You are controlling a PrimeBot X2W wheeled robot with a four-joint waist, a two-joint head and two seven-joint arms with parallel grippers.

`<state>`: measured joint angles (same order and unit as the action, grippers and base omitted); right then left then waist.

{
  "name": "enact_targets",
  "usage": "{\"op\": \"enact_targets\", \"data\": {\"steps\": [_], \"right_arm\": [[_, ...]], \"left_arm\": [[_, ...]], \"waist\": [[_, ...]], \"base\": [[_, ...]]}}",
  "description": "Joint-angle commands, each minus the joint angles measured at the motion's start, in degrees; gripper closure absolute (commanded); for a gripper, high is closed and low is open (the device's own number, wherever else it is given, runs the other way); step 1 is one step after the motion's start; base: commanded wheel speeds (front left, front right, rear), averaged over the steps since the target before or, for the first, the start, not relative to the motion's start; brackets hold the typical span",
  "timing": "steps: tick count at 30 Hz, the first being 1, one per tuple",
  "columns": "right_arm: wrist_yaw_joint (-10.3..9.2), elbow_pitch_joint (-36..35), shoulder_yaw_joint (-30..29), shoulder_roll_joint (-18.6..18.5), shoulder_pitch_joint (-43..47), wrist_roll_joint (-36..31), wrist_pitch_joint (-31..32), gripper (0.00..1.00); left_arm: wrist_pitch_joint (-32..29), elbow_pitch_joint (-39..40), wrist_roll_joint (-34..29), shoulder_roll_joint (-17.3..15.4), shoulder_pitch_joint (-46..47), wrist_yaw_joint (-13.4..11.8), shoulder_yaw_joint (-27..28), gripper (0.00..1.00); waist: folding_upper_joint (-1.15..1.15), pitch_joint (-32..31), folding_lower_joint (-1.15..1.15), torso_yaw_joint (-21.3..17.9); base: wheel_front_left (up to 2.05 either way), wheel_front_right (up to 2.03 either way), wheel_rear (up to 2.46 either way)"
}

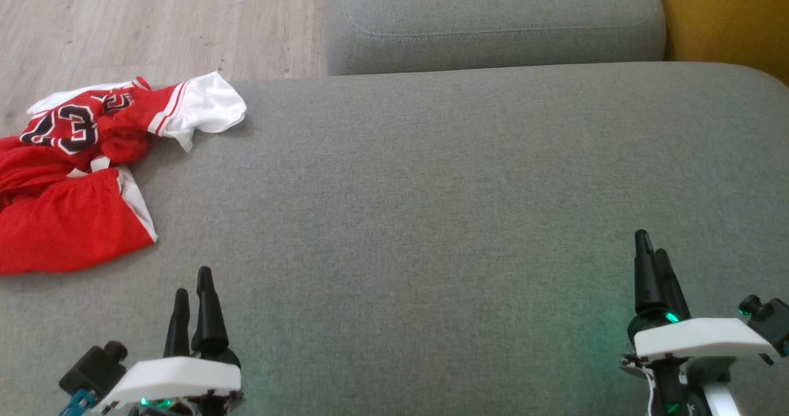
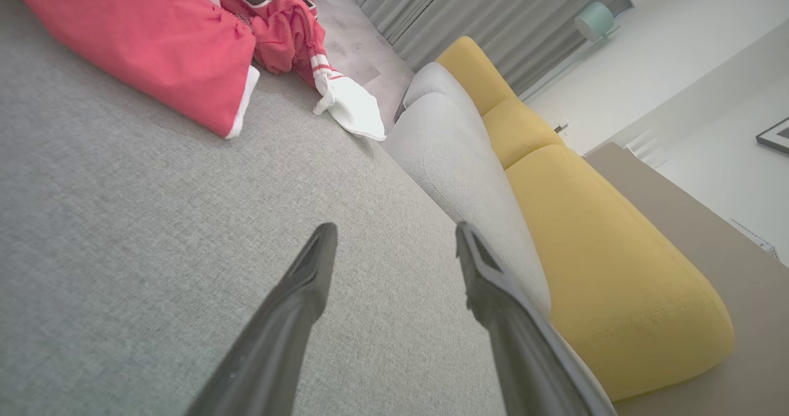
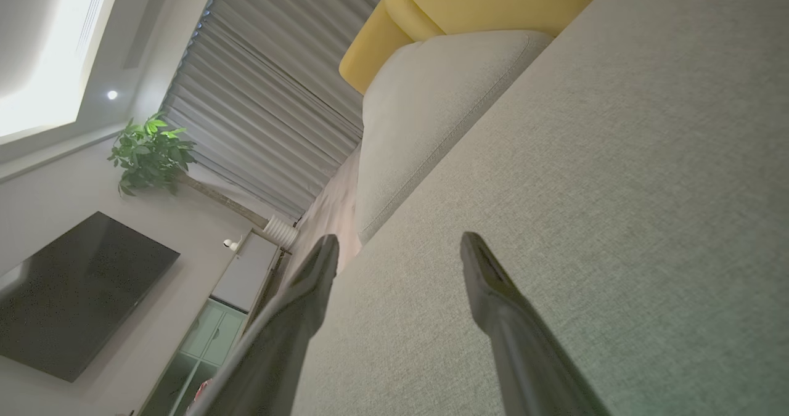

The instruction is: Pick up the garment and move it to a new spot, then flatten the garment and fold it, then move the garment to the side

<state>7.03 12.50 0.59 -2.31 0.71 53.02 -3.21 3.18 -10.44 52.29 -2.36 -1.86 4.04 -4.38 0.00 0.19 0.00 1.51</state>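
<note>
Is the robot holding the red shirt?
No, the red shirt lies crumpled on the grey cushion, away from the left gripper and right gripper.

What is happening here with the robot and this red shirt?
Nothing is held yet. The red and white jersey lies crumpled at the left edge of the grey cushion. The left tool and the right tool are both open and empty, over the cushion, apart from the jersey.

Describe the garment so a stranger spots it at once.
Find the big grey cushion before the robot, then its far left corner. A crumpled red jersey lies there; its white trim and dark 23 set it apart.
</note>
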Motion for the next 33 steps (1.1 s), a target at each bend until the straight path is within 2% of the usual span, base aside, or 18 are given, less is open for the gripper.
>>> {"op": "enact_targets", "data": {"steps": [1,33], "right_arm": [[0.22,-2.4,1.2,-0.4,-1.1,-2.5,-0.9,0.00],[0.34,-0.8,4.8,-0.5,-1.3,-25.2,-6.2,0.00]], "left_arm": [[0.9,2.0,-2.4,-0.3,1.1,-0.2,0.1,0.00],[6.2,0.0,-22.9,-0.4,0.2,-2.1,-2.3,0.00]], "waist": [[0.00,0.0,0.00,0.1],[0.00,0.3,0.00,1.2]], "base": [[0.00,0.00,0.00],[0.00,0.00,0.00]]}}
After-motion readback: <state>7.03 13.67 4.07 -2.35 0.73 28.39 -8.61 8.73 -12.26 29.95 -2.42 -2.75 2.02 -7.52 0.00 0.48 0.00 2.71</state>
